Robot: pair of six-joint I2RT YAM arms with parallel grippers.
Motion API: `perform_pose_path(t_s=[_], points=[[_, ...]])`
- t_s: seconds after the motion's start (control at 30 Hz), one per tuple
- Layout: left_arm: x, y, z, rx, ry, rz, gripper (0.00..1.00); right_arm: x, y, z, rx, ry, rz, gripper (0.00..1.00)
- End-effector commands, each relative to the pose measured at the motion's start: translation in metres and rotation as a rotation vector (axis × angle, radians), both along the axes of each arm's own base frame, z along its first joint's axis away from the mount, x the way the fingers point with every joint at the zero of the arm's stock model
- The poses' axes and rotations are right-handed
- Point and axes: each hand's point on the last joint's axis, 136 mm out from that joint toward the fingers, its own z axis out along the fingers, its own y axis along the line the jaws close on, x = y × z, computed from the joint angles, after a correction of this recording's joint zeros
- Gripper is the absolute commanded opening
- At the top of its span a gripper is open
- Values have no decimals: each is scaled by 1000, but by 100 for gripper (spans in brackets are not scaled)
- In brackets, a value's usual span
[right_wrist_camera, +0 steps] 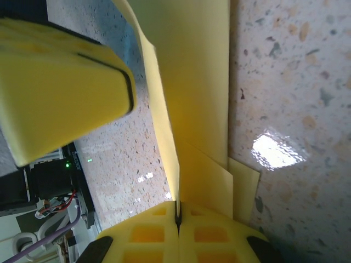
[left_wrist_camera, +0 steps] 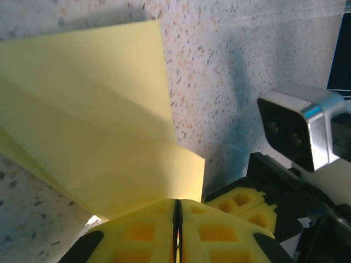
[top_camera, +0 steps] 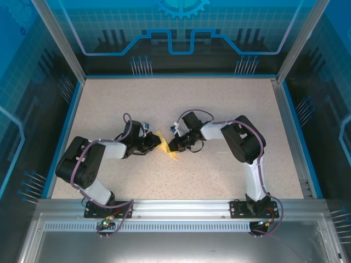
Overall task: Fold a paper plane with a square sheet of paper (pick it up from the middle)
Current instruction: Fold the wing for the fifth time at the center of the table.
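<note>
I am pinching the thin pale yellow sheet of paper (left_wrist_camera: 98, 126) with both grippers at once, above the middle of the speckled beige stone-look tabletop (top_camera: 219, 109). My left gripper (left_wrist_camera: 176, 207) is clamping shut on one edge, its blocky yellow foam fingers pressed so tight that only a dark seam is showing between them. My right gripper (right_wrist_camera: 178, 212) is doing the same from the opposite side, with the paper rising straight out of its seam.

I judge that I am holding it this way so one side is anchoring the sheet while the other is working a crease; a single grip would let such limp paper twist or sag. The two grippers are sitting just beside each other, almost nose to nose, which is leaving little free paper between them.

The sheet is already lying in overlapping layers with straight, sharp fold lines and a stepped corner, matte and slightly translucent where light is passing through. It is bending in a soft curve on my right side, so I expect it to crumple easily if I pull unevenly.
</note>
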Motion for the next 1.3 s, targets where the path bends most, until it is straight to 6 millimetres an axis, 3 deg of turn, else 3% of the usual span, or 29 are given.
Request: perform_pose_path(t_s=[0.0,0.17,0.5,0.73,0.93,1.1,1.27], points=[[-4,-3,-3,-24,5,-4,13,-4,-10,-21,-51,63,-23,0],[-8,0,-17,-8,37,7,12,-3,-11,-22,-49,70,-27,0],[-5,4,-27,38,80,21,10,-6,-13,-21,-53,68,-18,1],[-14,11,-40,90,154,32,8,4,-10,15,-13,-28,-14,21],[-18,14,-46,112,208,43,7,7,-39,34,-142,-160,-52,28],[-18,14,-47,117,218,40,7,-2,-29,52,-173,-267,2,28],[-17,14,-46,118,220,39,7,-10,-2,45,-184,-256,99,23]])
